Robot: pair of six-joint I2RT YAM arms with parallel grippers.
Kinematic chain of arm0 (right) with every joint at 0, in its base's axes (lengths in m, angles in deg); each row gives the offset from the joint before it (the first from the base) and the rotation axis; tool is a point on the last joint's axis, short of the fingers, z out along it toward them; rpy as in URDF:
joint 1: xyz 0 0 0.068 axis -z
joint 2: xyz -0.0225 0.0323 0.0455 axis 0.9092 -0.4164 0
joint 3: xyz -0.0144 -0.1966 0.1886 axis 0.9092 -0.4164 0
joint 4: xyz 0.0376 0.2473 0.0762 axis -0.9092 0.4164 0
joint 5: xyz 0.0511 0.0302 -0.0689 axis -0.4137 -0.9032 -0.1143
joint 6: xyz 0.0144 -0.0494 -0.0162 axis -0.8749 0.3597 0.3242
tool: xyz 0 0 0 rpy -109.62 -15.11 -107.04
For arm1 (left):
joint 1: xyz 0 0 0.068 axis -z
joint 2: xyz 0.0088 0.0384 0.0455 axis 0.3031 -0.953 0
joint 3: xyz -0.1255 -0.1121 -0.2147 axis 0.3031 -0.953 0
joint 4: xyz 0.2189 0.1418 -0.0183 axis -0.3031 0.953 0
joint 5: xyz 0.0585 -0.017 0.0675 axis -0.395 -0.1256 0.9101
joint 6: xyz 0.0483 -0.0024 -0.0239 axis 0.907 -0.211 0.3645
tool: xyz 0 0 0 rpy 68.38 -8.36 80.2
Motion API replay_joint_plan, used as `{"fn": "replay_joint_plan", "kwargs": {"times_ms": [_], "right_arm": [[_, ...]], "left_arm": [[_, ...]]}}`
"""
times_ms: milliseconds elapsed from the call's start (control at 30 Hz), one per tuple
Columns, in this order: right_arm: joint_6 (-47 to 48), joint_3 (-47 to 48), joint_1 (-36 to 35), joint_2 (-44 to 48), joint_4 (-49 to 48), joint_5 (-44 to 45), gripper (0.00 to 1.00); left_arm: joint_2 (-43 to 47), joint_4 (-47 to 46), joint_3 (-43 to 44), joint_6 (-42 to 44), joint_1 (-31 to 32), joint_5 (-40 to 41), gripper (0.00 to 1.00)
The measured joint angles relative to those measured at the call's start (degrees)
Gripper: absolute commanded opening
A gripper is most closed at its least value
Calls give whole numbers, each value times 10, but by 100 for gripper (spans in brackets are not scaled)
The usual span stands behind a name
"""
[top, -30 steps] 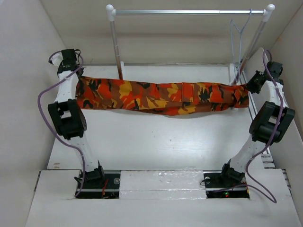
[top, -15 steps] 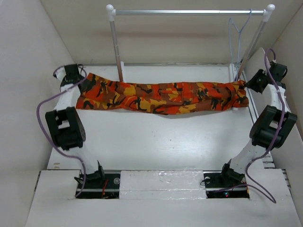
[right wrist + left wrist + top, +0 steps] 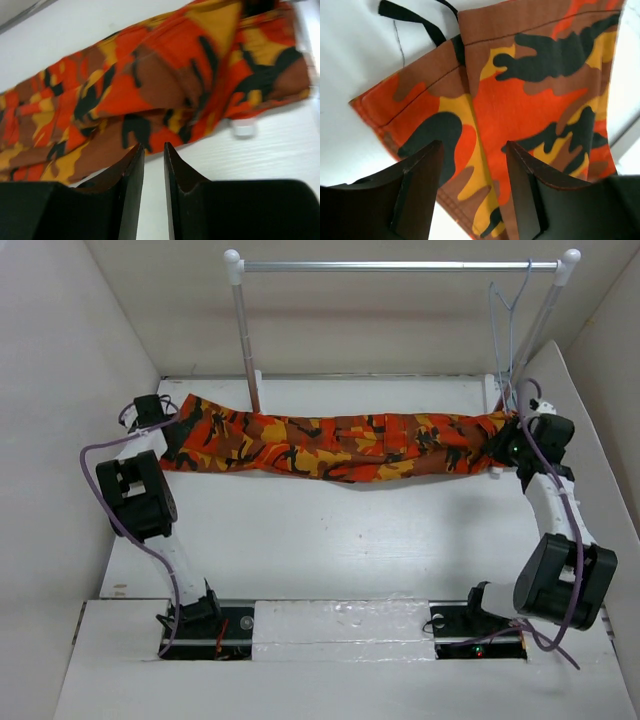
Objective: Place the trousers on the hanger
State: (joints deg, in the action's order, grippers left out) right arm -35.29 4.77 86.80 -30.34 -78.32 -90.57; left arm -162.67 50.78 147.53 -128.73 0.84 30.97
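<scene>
The camouflage trousers (image 3: 340,445) lie stretched left to right across the far half of the table. They also show in the left wrist view (image 3: 520,100) and the right wrist view (image 3: 150,85). The pale wire hanger (image 3: 505,330) hangs from the right end of the rail. My left gripper (image 3: 163,423) is at the trousers' left end; in its wrist view it (image 3: 474,147) is open just above the cloth's corner. My right gripper (image 3: 508,445) is at the trousers' right end; in its wrist view it (image 3: 153,146) stands a narrow gap apart, empty, over bare table beside the cloth.
A rail with white posts (image 3: 243,340) and a silver crossbar (image 3: 400,265) stands at the back. A small white block (image 3: 245,129) lies by the trousers' right end. White walls close in on both sides.
The trousers still lie on the table. The right arm swung inward and let go of the cloth. The left gripper moved down and now stands open.
</scene>
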Motion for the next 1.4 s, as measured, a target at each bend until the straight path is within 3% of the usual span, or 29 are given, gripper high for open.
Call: {"fn": "replay_joint_plan", "kwargs": {"times_ms": [300,367,433,667,833,933,1167,1200,1400], "right_arm": [[27,-55,-120,44,-4,-38,28],[27,-56,-129,44,-4,-40,28],[28,-56,-136,43,-4,-39,28],[45,-37,-163,43,1,-31,29],[51,-32,-170,36,1,-31,29],[51,-32,-172,31,1,-31,29],[55,-25,-174,31,6,-31,29],[55,-24,-175,30,6,-31,29],[57,-12,-189,25,7,-32,30]], "left_arm": [[-137,38,195,1,-12,13,44],[-144,45,204,2,-13,18,35],[-154,57,211,2,-13,23,34],[-155,65,176,-3,-13,44,43],[-146,71,175,-3,-13,45,41],[-147,73,176,-6,-13,43,36],[-147,74,176,-8,-13,35,10],[-147,74,176,-8,-13,35,1],[-147,73,176,0,-13,35,0]]}}
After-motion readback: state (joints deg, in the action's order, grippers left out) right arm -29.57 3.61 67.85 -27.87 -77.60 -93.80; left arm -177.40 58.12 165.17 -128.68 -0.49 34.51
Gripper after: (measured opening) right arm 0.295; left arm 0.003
